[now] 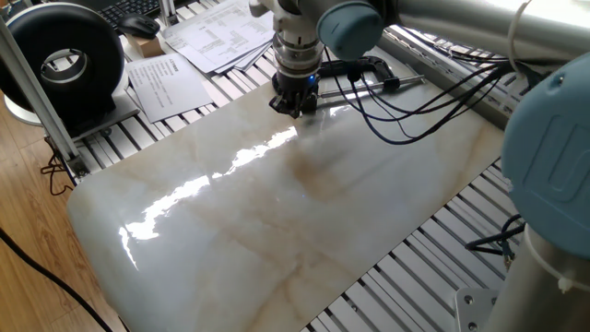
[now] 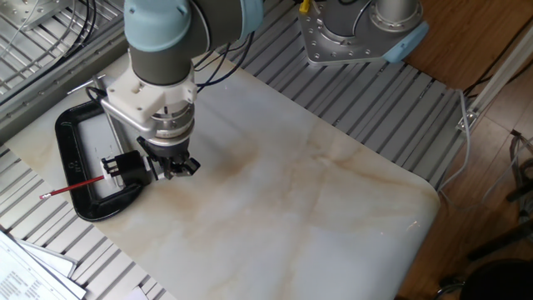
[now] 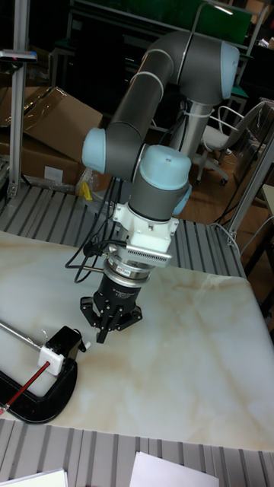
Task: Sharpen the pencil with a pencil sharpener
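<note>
A red pencil (image 2: 73, 187) (image 3: 25, 383) lies nearly level with its tip in a small white-and-black pencil sharpener (image 2: 114, 165) (image 3: 56, 353). The sharpener is held in a black C-clamp (image 2: 81, 160) (image 3: 39, 398) at the edge of the marble slab. My gripper (image 2: 175, 168) (image 3: 108, 327) (image 1: 293, 105) points down just above the slab, right beside the sharpener and apart from it. Its fingers are nearly shut with nothing between them. In the one fixed view the gripper hides the pencil and sharpener, and only the C-clamp (image 1: 361, 68) shows behind it.
The glossy marble slab (image 1: 277, 212) covers the ribbed metal table. Papers (image 1: 210, 32) and a black round device (image 1: 63, 57) lie beyond its far edge. Black cables (image 1: 406, 111) trail from the arm over the slab's corner. The arm's base (image 2: 360, 32) stands at one side.
</note>
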Action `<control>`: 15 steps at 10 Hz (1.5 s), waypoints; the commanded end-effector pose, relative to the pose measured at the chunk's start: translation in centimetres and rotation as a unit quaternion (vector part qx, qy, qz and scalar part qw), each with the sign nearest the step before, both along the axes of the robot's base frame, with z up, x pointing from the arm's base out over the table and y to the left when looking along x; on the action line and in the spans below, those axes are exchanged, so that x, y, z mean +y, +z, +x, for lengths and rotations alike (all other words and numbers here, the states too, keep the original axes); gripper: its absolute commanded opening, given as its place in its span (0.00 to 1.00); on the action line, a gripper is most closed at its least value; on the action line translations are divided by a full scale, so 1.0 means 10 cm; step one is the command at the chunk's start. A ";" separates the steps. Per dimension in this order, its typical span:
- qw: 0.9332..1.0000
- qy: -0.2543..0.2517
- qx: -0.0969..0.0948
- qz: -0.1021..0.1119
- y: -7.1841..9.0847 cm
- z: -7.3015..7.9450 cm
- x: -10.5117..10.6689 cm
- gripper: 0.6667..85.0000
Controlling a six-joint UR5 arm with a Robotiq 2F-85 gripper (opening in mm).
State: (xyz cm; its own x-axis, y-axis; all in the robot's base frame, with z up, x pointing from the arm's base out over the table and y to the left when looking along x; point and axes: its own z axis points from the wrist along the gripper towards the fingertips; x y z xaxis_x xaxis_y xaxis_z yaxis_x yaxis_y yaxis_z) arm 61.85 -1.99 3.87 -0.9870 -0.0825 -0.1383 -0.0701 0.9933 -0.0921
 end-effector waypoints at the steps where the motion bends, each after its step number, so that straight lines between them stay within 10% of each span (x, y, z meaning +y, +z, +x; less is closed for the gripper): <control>1: 1.000 -0.027 -0.007 0.005 -0.06 0.03 0.09 0.01; 8: 0.991 -0.131 -0.001 0.024 -0.15 -0.05 -0.22 0.01; 15: 0.994 -0.107 -0.014 0.012 -0.21 -0.12 -0.46 0.01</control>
